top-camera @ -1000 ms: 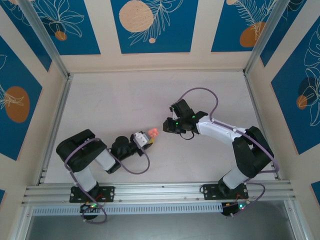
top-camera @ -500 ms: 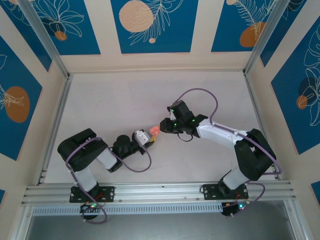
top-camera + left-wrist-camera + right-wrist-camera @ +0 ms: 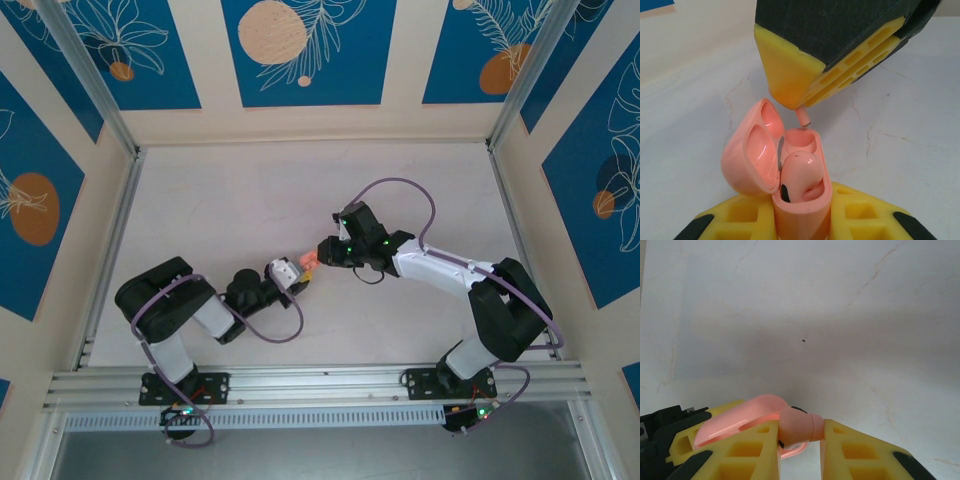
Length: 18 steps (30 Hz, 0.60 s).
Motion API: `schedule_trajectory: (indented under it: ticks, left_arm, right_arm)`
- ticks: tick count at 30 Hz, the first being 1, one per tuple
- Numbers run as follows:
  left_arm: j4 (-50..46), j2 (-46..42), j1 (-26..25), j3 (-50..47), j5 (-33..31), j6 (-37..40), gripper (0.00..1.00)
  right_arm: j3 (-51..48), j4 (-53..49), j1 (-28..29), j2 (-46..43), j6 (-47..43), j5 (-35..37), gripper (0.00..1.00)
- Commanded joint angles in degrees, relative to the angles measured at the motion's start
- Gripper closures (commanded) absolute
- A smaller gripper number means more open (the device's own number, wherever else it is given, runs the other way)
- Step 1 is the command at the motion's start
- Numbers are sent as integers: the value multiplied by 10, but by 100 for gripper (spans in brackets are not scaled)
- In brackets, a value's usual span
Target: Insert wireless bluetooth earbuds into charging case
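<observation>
The right hand (image 3: pixel 327 250) pinches one earbud (image 3: pixel 797 426), stem down, just above the empty socket (image 3: pixel 802 142) of the open charging case (image 3: pixel 747 160) clamped in the left hand (image 3: pixel 296 277); the other earbud (image 3: pixel 801 175) is seated. Best to lower straight and slowly, letting go only once home.

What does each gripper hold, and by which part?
The left gripper clamps the charging case by its lower body; the right gripper pinches an earbud by its head.

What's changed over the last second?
The right end effector, shut on the second earbud, moved left to just above the open charging case. The left end effector kept its grip on the case, with one earbud seated.
</observation>
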Motion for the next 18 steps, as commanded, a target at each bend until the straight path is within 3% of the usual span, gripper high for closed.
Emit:
schedule_trajectory:
  ticks: [1, 18]
  left_arm:
    - [22, -21, -7, 14, 3, -16, 78]
    - [22, -44, -7, 22, -6, -26, 78]
  right_arm:
    - [-4, 12, 5, -7, 6, -3, 76]
    - [-28, 43, 11, -33, -6, -22, 72]
